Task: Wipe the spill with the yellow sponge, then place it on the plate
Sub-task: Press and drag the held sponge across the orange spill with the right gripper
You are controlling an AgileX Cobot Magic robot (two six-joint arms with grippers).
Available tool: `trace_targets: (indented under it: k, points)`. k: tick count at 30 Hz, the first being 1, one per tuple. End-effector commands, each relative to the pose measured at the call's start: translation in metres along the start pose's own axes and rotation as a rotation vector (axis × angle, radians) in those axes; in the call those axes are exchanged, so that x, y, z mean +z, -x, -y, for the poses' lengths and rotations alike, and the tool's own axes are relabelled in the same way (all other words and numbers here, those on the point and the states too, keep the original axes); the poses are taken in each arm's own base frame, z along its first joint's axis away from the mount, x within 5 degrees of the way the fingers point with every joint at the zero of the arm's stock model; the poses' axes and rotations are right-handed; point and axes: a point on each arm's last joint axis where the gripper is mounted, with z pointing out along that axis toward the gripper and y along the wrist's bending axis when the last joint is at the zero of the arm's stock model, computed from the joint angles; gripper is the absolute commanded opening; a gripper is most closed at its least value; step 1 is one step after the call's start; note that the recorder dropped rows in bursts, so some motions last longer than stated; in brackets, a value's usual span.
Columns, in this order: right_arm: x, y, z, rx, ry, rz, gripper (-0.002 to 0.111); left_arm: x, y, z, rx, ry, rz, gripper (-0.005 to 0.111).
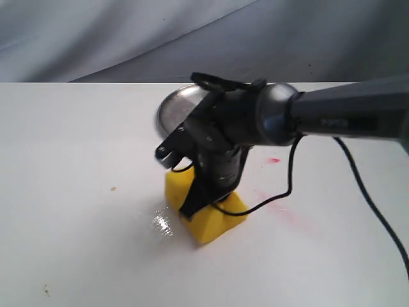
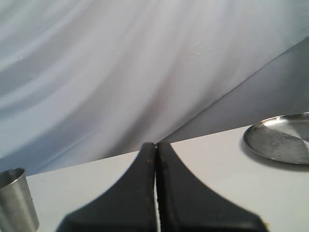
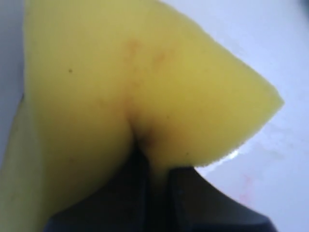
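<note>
The yellow sponge (image 1: 208,214) rests on the white table (image 1: 77,141), and my right gripper (image 1: 195,203) is shut on it from above, pinching its middle. In the right wrist view the sponge (image 3: 145,82) fills most of the picture and bulges around the gripper (image 3: 152,157). A glossy wet patch (image 1: 163,224) lies just beside the sponge; no amber streak shows. The silver plate (image 1: 174,105) sits behind the right arm, partly hidden by it. It also appears in the left wrist view (image 2: 282,140). My left gripper (image 2: 155,146) is shut on nothing, above the table.
A pink-red smear (image 1: 281,204) and a small red dot (image 1: 275,160) mark the table on the sponge's right. A metal cup (image 2: 17,200) stands near the left gripper. The right arm's black cable (image 1: 291,182) hangs over the table. Grey cloth (image 1: 192,32) hangs behind.
</note>
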Motion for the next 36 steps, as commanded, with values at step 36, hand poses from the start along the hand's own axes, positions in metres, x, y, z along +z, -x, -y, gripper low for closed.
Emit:
trace_targets:
  k: [36]
  points:
    - [-0.013, 0.002, -0.086, -0.240, 0.002, -0.011, 0.000, 0.000, 0.002, -0.001, -0.016, 0.006, 0.011, 0.000]
